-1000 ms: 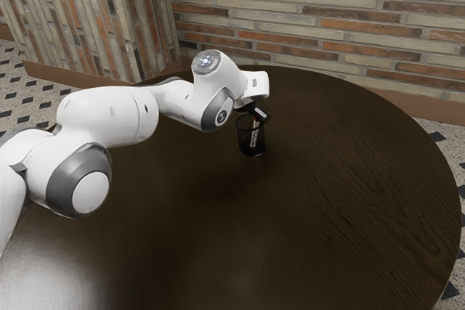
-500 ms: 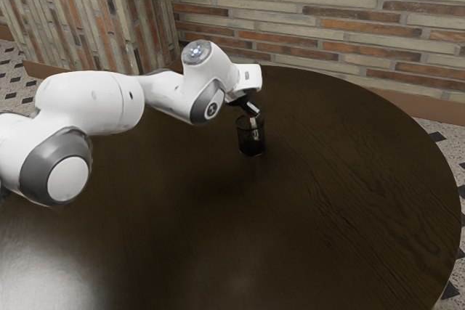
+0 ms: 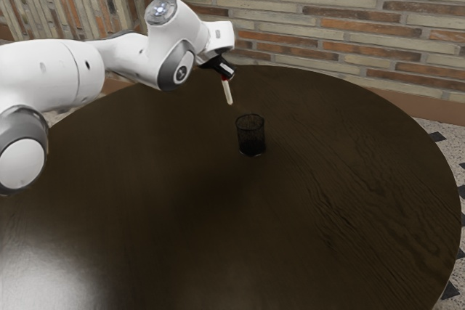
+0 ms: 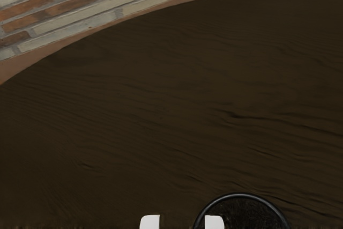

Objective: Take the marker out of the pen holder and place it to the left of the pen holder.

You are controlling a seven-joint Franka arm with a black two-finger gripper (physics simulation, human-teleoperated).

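Okay, so the slim off-white marker with a bit of red (image 3: 228,92) is clenched in the black two-finger gripper (image 3: 226,75), hung at a slight tilt in mid-air. It's held clear of the black mesh cylindrical pen holder (image 3: 251,136), higher up and toward the exterior view's left. The holder is stood upright on the dark brown wooden table (image 3: 218,215).

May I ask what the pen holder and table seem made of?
The pen holder looks like black wire mesh, probably metal, given its netting; the table looks like dark wood or veneer, softly glossy, by its wavy grain and pale reflection.
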